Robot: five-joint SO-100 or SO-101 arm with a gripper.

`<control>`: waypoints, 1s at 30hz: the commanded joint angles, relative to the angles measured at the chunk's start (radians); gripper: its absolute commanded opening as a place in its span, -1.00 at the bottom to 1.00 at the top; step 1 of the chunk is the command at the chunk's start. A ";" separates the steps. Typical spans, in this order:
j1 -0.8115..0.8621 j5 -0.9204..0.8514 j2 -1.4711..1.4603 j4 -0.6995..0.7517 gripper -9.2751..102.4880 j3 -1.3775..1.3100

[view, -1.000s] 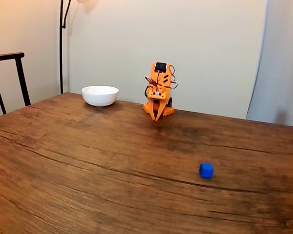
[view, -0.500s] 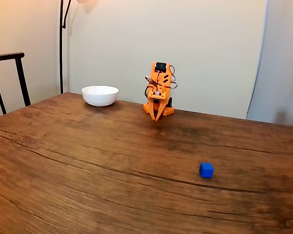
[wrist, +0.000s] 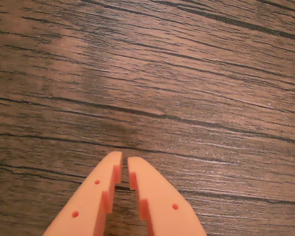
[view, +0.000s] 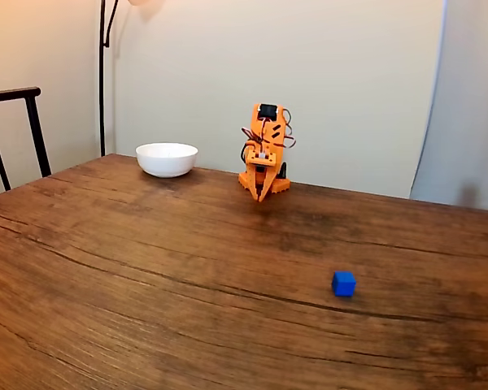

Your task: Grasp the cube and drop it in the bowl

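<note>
A small bright-blue cube (view: 344,283) lies on the wooden table toward the front right in the fixed view. The white bowl (view: 167,159) stands at the back left near the table's far edge. My orange arm is folded at the back centre, and its gripper (view: 263,197) points down at the table, far from the cube and to the right of the bowl. In the wrist view the gripper (wrist: 124,163) has its two orange fingers nearly touching, shut on nothing, above bare wood.
A dark chair (view: 16,130) stands at the left beyond the table (view: 146,268). A lamp pole (view: 102,73) rises behind the bowl, against the wall. Wide bare wood lies between the arm and the cube.
</note>
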 commanded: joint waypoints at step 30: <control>-0.193 -0.046 -0.015 0.055 -0.83 -0.351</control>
